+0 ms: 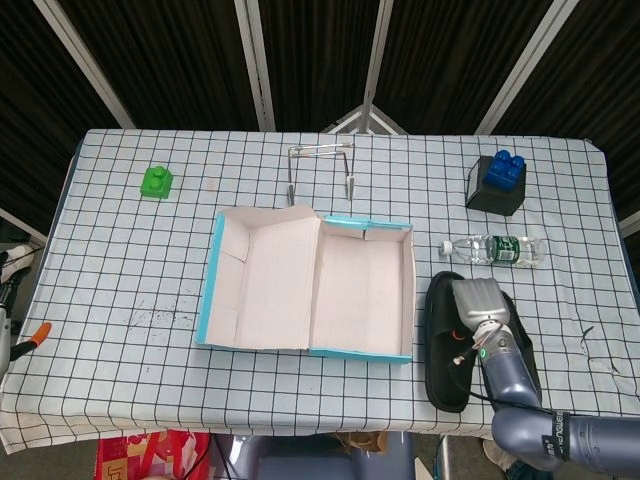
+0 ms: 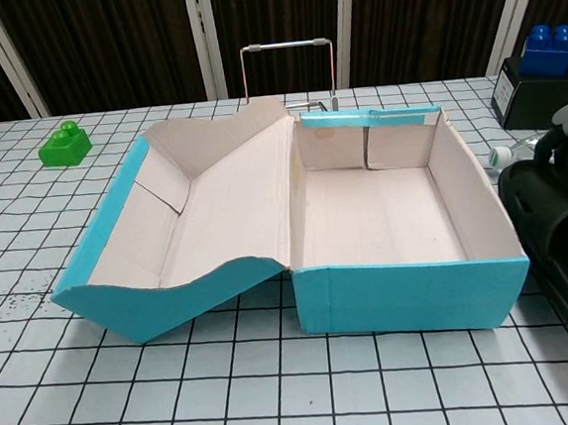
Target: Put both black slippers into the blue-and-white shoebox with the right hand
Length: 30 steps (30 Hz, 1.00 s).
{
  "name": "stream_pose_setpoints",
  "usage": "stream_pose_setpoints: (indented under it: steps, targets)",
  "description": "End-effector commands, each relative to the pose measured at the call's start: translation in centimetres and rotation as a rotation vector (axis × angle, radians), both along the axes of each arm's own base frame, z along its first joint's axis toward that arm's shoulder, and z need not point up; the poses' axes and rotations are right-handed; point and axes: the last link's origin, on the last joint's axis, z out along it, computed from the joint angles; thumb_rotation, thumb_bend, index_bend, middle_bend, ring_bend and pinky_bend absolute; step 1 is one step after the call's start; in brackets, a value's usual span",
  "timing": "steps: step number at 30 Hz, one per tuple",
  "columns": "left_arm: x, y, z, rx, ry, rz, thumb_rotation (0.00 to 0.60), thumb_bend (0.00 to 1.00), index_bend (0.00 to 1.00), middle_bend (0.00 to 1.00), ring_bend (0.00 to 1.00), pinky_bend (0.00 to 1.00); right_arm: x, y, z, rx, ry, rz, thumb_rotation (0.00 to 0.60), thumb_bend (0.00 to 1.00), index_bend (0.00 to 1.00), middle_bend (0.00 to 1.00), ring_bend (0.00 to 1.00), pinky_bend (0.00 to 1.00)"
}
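Two slippers are called for, yet only one black shape can be made out with any certainty, lying on the table just to the right of the open shoebox; a second dark edge shows on the far side of the right hand, but whether that is the other slipper I cannot tell. The hand sits on top of the slippers, and its fingers are hidden under its own back, so I cannot tell whether it is gripping or only resting there. The left hand is in sight only at the left edge of the head view.

The box is empty, its lid folded open to the left, so no slipper is in yet. The main risk, as I judge it, is a weak or partial hold: soft, flat footwear may sag, slip out, or come up as one slipper while the other stays behind. The near wall of the box stands close beside the slippers, so a low carry could catch it and shove the light cardboard across the checked cloth. The water bottle lies near, just beyond the hand, and could be knocked rolling.
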Motion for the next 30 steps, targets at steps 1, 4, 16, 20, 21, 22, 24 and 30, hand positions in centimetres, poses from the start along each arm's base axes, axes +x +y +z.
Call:
stream_pose_setpoints:
  steps: [1,4,16,20,21,22,24,30]
  targets:
    - [0.0,0.0,0.0,0.0,-0.002,-0.002,0.6,0.25,0.19,0.0,0.0,0.12,0.7,-0.3,1.1,-0.016,0.004,0.008,0.6,0.38,0.56,0.42,1.0,1.0]
    - [0.1,-0.1,0.1,0.001,-0.004,-0.003,0.6,0.25,0.19,0.0,0.0,0.12,1.4,-0.6,2.2,-0.031,0.012,0.015,0.6,0.38,0.56,0.42,1.0,1.0]
    - [0.5,0.0,0.6,0.053,-0.038,-0.076,0.6,0.25,0.18,0.0,0.0,0.12,5.2,-2.7,6.7,-0.108,-0.004,0.02,0.6,0.38,0.56,0.42,1.0,1.0]
    - [0.6,0.0,0.6,0.088,-0.063,-0.124,0.6,0.25,0.18,0.0,0.0,0.12,7.6,-3.8,8.2,-0.134,-0.104,0.021,0.6,0.38,0.56,0.42,1.0,1.0]
    - [0.6,0.1,0.5,0.089,-0.07,-0.131,0.6,0.25,0.18,0.0,0.0,0.12,8.2,-4.1,8.5,-0.141,-0.138,0.025,0.6,0.38,0.56,0.42,1.0,1.0]
    - [0.6,0.1,0.5,0.089,-0.075,-0.137,0.6,0.24,0.18,0.0,0.0,0.12,8.7,-4.3,8.8,-0.152,-0.175,0.032,0.6,0.38,0.56,0.42,1.0,1.0]
    - [0.6,0.1,0.3,0.087,-0.083,-0.147,0.6,0.23,0.18,0.0,0.0,0.12,9.7,-4.8,9.3,-0.174,-0.268,0.055,0.6,0.38,0.57,0.42,1.0,1.0]
    - [0.9,0.1,-0.4,0.068,-0.098,-0.158,0.6,0.23,0.18,0.0,0.0,0.12,10.2,-4.4,8.8,-0.184,-0.537,0.111,0.6,0.38,0.58,0.42,1.0,1.0]
